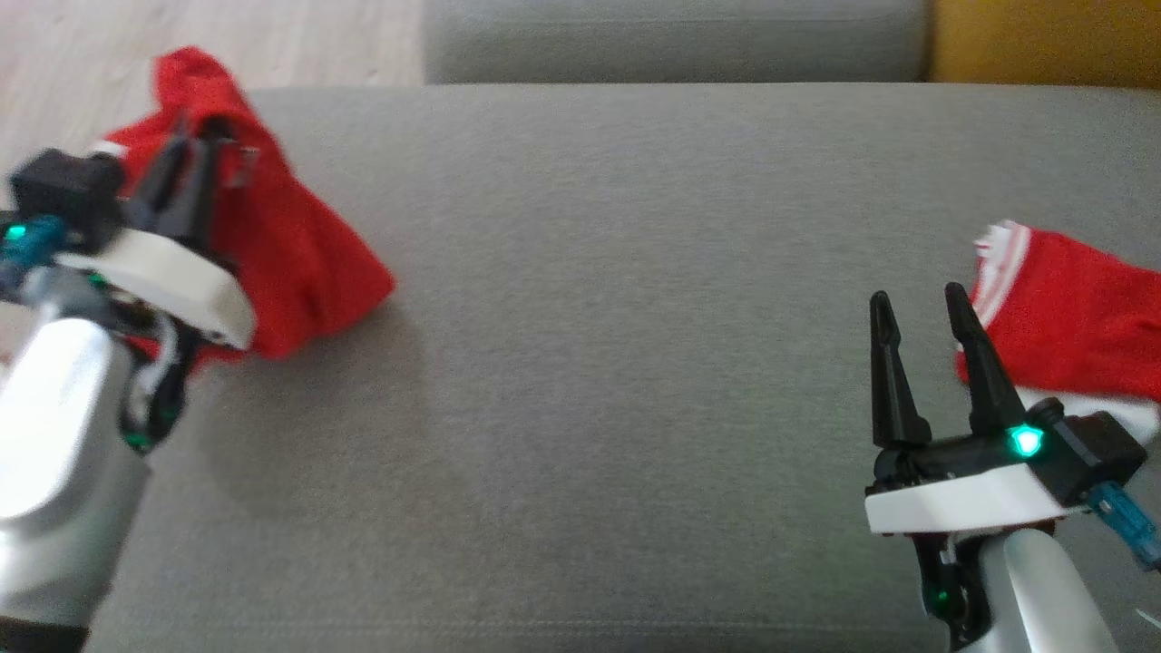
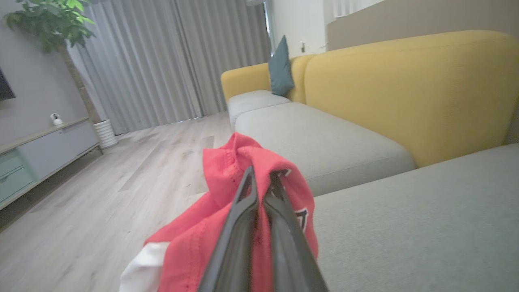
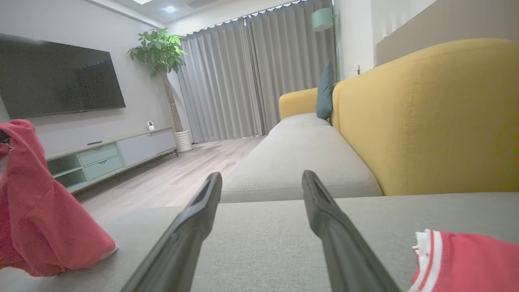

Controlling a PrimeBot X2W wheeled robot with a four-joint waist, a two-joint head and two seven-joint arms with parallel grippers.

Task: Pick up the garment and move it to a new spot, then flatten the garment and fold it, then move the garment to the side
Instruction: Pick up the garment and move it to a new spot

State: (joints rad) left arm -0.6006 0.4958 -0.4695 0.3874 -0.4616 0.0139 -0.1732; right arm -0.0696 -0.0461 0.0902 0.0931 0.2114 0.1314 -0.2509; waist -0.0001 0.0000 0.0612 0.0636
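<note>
Left forearm sits lower left; left gripper (image 1: 201, 136) pinched shut on red garment (image 1: 290, 245), bunched and held up at sofa cushion (image 1: 590, 317) left edge. Bare cushion lies to its right. Right gripper (image 1: 916, 295) spread wide, empty, just left of second red piece (image 1: 1070, 317), cut off by frame; can't tell if separate.

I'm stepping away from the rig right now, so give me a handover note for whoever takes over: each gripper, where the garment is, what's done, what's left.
Left gripper: shut on the red garment, holding it up at the left edge of the grey sofa seat; the garment's lower end hangs above the seat.
Right gripper: open and empty, at the seat's right side, beside a second red piece with white-striped trim lying there.
Done: garment grasped and raised.
Left: carry it to a new spot, flatten, fold, move aside.
</note>
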